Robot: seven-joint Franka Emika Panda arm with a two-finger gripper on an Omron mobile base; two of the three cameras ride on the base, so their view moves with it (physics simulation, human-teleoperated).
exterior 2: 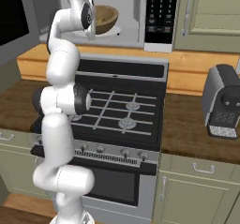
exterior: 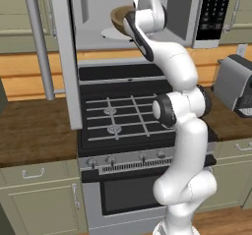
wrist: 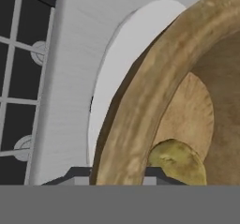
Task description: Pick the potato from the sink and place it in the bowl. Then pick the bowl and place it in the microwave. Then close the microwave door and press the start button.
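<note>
The claw (wrist: pixel 117 174) is clamped across the rim of the bowl (exterior 2: pixel 104 18), one tip on each side of the wall, with the bowl held just above the turntable plate (wrist: pixel 115 73) inside the microwave (exterior: pixel 147 13). The potato (wrist: pixel 179 162) lies inside the bowl. The bowl looks rigid and light, its rim the natural hold; the potato may roll if tilted.
</note>
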